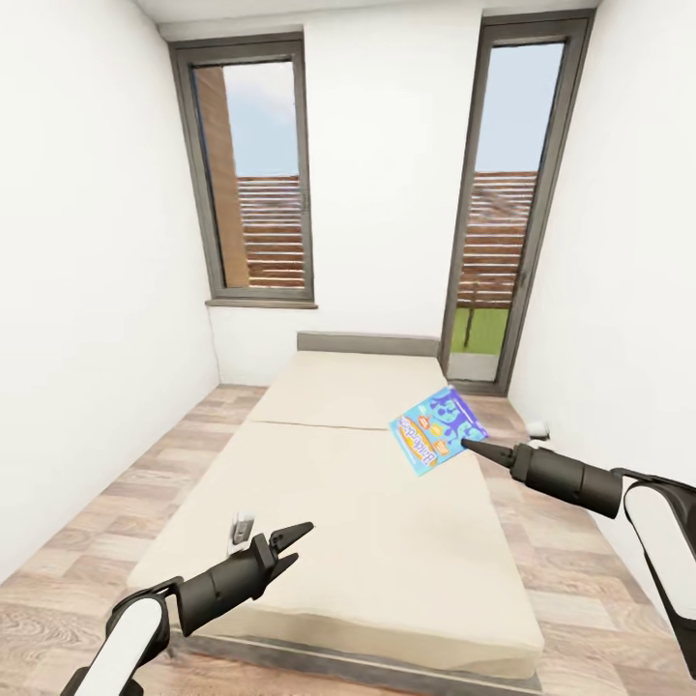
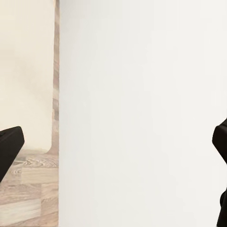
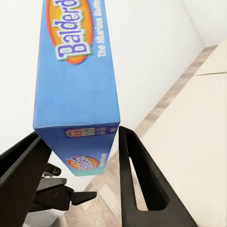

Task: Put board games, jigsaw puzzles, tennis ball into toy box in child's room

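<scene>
A blue board game [image 1: 438, 429] with a bright printed cover hangs tilted in the air above the right side of the bed [image 1: 367, 503]. My right gripper [image 1: 474, 446] is shut on its lower edge. In the right wrist view the blue box [image 3: 75, 71] sits clamped between the two black fingers [image 3: 137, 175]. My left gripper [image 1: 293, 541] is open and holds nothing, low over the front left part of the cream mattress. Its fingers [image 2: 9, 146] stand wide apart in the left wrist view. The table and the toy box are out of view.
The bed runs away from me to the far wall, which has a window [image 1: 253, 184] on the left and a tall glass door [image 1: 503, 203] on the right. Strips of wood floor [image 1: 145, 483] lie on both sides, hemmed in by white walls.
</scene>
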Motion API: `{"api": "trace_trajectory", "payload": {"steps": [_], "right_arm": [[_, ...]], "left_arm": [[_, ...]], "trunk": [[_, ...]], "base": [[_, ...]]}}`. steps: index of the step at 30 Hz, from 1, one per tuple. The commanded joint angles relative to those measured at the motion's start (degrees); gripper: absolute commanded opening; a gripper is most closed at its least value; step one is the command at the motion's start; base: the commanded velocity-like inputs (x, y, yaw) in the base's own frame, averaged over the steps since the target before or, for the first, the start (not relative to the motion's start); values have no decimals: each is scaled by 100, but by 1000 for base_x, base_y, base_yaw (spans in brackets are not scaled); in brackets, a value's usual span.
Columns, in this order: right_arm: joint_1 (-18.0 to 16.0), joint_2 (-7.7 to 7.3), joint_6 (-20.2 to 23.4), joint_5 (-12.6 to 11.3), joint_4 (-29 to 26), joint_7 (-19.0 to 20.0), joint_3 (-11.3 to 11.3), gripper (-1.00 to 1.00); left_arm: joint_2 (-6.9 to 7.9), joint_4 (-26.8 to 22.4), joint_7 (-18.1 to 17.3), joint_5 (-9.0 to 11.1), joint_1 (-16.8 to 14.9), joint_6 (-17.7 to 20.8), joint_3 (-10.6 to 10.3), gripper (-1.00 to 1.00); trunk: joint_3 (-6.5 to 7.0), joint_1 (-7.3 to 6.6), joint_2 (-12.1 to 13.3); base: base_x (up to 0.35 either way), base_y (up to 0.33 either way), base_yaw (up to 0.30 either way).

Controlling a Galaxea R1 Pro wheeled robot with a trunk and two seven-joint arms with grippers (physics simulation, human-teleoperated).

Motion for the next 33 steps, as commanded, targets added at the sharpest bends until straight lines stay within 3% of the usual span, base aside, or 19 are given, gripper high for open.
{"api": "trace_trajectory", "payload": {"steps": [1, 24, 33], "right_arm": [[4, -2, 25, 28, -2, 46, 6, -100], [5, -82, 25, 36, -5, 80, 28, -100], [4, -240, 25, 24, -5, 81, 24, -100]], "left_arm": [[4, 0, -35, -26, -5, 11, -3, 100], [5, 5, -66, -39, -5, 11, 0, 100], [5, 15, -65, -47, -5, 6, 3, 100]], "trunk": [[11, -23, 38], [429, -528, 960], [593, -725, 1321]], "base": [[0, 0, 73], [0, 0, 11], [0, 0, 76]]}}
